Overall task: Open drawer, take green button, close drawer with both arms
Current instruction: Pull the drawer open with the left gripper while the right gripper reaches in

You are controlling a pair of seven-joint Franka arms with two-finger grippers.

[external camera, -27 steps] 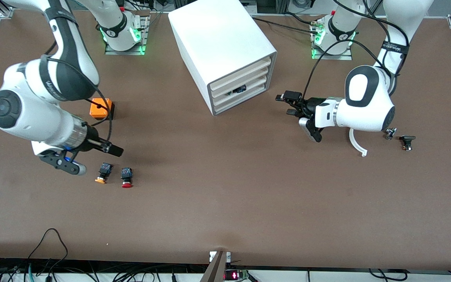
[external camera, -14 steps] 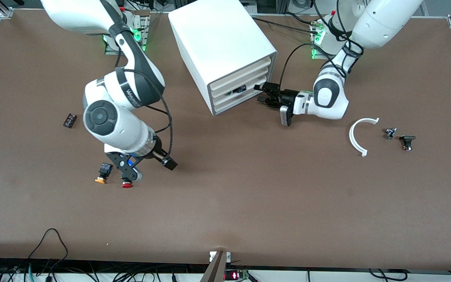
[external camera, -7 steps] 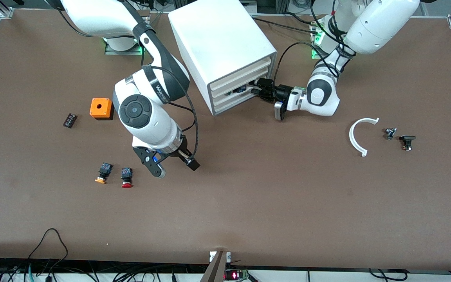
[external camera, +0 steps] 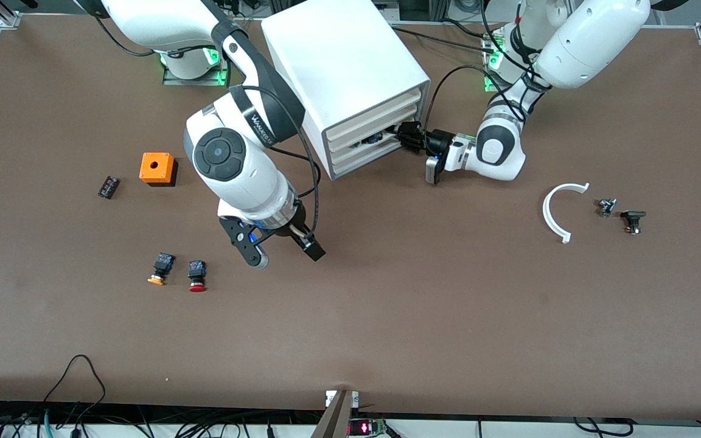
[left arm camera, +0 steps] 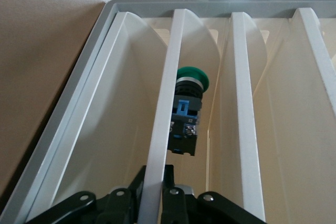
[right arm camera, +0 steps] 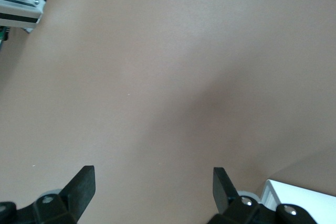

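The white cabinet (external camera: 338, 55) stands at the table's back middle, its four drawer fronts facing the left arm's end. My left gripper (external camera: 400, 137) (left arm camera: 156, 182) is shut on the front lip of the drawer (external camera: 350, 152) (left arm camera: 165, 103), third from the top, which sits about level with the other fronts. Inside that drawer lies the green-capped button (left arm camera: 189, 114) (external camera: 373, 138), just past the held lip. My right gripper (external camera: 283, 252) (right arm camera: 153, 179) hangs open with nothing between its fingers, over bare table nearer the camera than the cabinet.
An orange box (external camera: 157, 168) and a small black piece (external camera: 108, 187) lie toward the right arm's end. The orange-capped (external camera: 159, 269) and red-capped (external camera: 195, 275) buttons lie toward that end too, nearer the camera. A white curved piece (external camera: 560, 210) and two small parts (external camera: 632, 220) lie toward the left arm's end.
My left gripper moved up to the cabinet front and shut on the drawer's lip. The right arm swung from its end of the table toward the middle, gripper still open.
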